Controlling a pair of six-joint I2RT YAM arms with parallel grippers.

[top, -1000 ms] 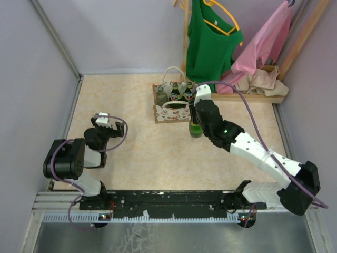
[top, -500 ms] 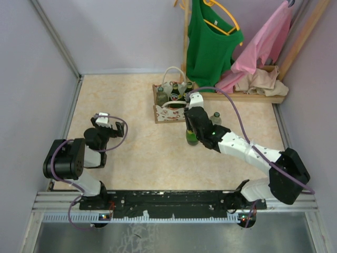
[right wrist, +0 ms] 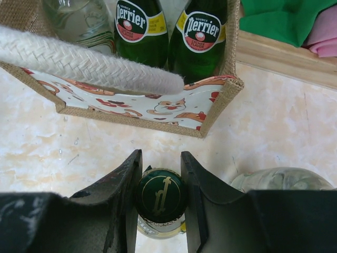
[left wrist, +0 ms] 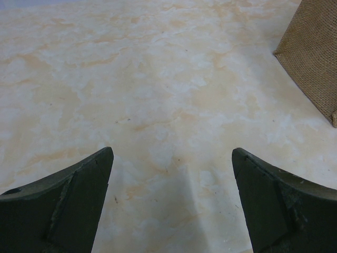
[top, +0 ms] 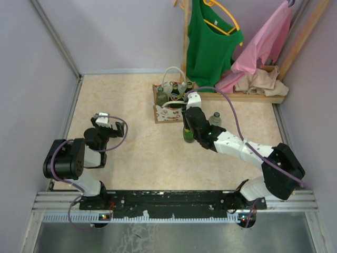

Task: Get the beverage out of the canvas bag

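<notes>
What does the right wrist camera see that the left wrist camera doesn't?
Only the right wrist view: the right gripper closed on a green glass bottle with a gold-marked cap, two green Perrier bottles inside the tan canvas bag, and a clear bottle on the table. Only the left wrist view: the left gripper, open and holding nothing. Both: that bag and the beige marbled tabletop.

Overhead view of whole table [top: 126, 105]; wrist views low, close, the left mostly on bare tabletop, the right on the canvas bag [right wrist: 158, 113].
</notes>
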